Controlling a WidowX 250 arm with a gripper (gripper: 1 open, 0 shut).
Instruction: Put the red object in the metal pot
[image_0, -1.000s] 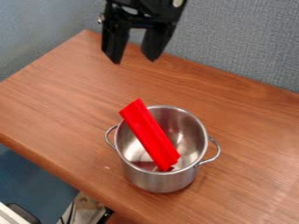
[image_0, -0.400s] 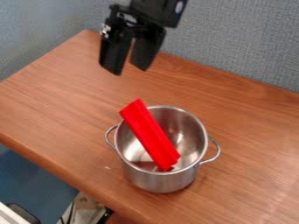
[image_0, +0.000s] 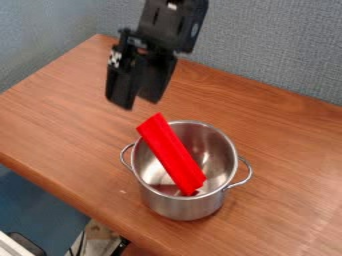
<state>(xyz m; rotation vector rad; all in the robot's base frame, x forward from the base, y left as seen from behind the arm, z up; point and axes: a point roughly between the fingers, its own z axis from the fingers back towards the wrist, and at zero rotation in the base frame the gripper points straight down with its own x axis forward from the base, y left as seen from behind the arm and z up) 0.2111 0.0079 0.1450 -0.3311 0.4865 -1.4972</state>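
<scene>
The red object (image_0: 171, 152), a long flat bright red bar, leans inside the metal pot (image_0: 187, 190); its lower end rests in the pot and its upper end sticks out over the left rim. The shiny pot with two small loop handles stands on the wooden table (image_0: 60, 115) near the front edge. My black gripper (image_0: 134, 88) hangs above and to the left of the pot, apart from the bar. Its fingers overlap from this angle, and nothing shows between them.
The brown table ends close in front of the pot, with its left corner at the upper left. A grey-blue wall rises behind the table. Some clutter lies on the floor below the front edge.
The gripper has swung down and to the left, from the top of the view toward the pot's left side, and has turned. The red bar and pot have not moved.
</scene>
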